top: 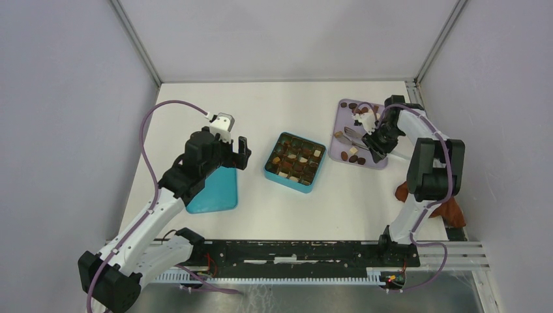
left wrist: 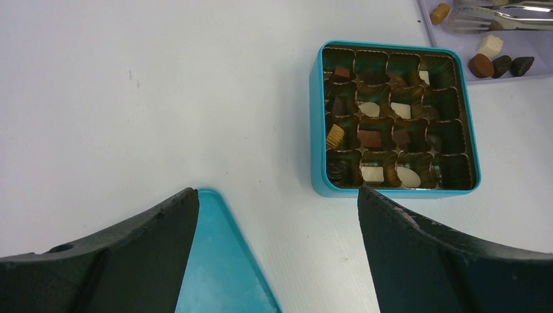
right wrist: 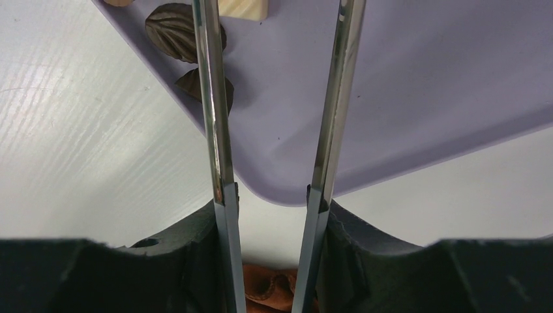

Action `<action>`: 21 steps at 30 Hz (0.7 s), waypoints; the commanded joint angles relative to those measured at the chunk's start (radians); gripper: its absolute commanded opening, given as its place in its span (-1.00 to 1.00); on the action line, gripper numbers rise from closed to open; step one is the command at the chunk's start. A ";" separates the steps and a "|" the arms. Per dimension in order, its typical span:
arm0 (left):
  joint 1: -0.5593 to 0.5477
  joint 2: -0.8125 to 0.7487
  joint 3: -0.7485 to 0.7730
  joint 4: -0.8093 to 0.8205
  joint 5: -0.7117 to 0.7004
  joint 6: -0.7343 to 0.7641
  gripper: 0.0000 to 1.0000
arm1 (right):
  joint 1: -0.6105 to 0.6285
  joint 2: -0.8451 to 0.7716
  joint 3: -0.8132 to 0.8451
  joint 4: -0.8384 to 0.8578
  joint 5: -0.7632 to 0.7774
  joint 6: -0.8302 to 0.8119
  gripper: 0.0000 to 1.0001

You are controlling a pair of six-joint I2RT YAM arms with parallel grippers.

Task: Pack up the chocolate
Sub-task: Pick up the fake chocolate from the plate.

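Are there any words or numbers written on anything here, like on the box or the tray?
None: no words, numbers or signs can be read anywhere.
The teal box, the teal lid, the lilac tray, the metal tongs and the chocolates all look plain.

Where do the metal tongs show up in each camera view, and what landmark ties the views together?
Top external: the tongs are right of centre, over the lavender tray.
Left wrist: top right corner, over that tray.
Right wrist: two steel arms up the middle, clamped in the right pincer.
Shared landmark: the lavender tray.
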 commanded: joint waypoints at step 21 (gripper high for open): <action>0.003 0.002 0.004 0.008 0.000 0.034 0.93 | 0.051 0.052 0.075 0.042 0.022 0.041 -0.12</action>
